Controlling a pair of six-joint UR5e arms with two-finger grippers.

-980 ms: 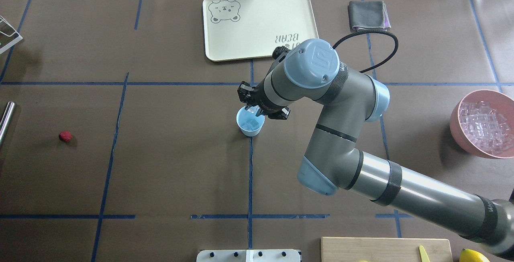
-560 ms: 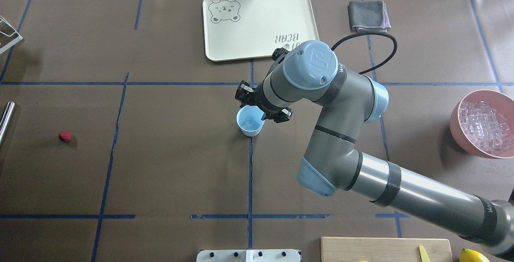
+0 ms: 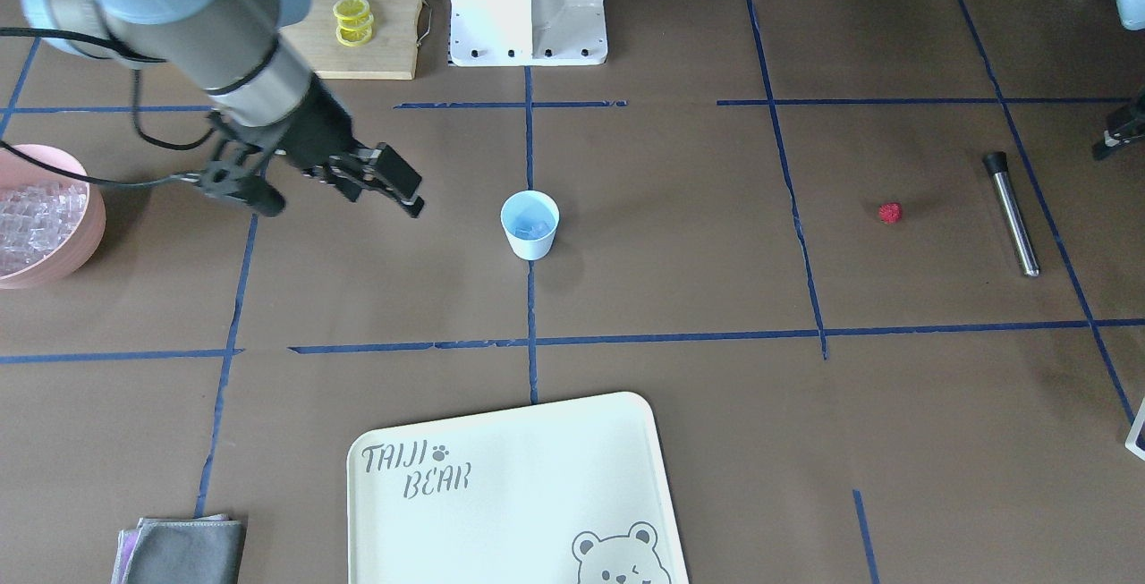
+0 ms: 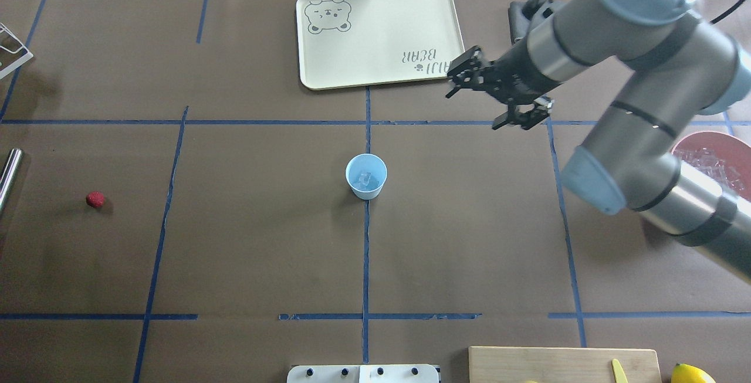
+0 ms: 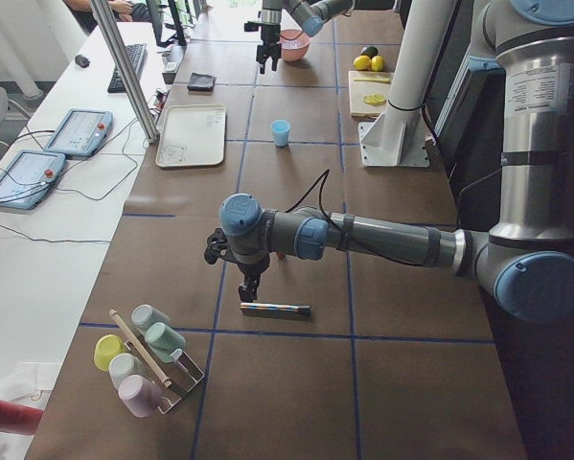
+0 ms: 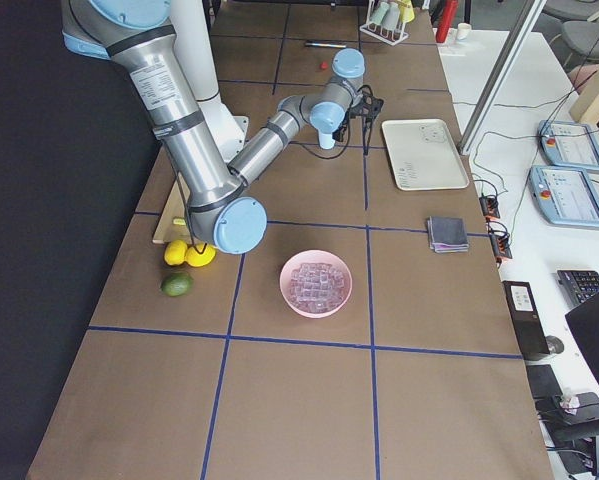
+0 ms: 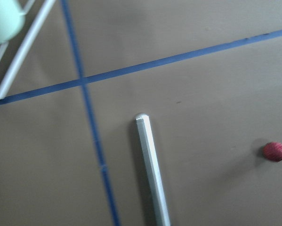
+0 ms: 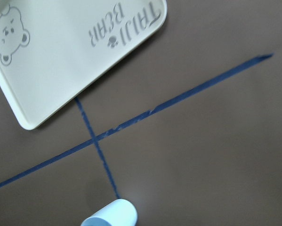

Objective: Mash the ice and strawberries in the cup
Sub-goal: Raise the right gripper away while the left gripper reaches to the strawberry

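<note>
"How far along was it when you looked?"

"The cup stood in the middle of the table with a few ice cubes in the bottom, so I'd have called the ice step done, or nearly. The strawberry wasn't in it yet. It lay on the table well off at the cup's nine o'clock, reckoned from the robot's side."

"And the grippers?"

"The right gripper hung in the air at about two o'clock from the cup, jaws spread wide, nothing between them. The pink bowl of spare ice sat out at three o'clock. The left gripper hovered over the metal rod, just beyond the berry at nine o'clock. I couldn't tell whether it was spread or closed."

"So what was due next, to your mind?"

"The berry, I'd have said, and a job for the left gripper, being the nearer. It's small and round, so it would want a low, centred pinch or it might roll away. Then a carry over the cup's rim and a drop, before any mashing with the rod."
</note>
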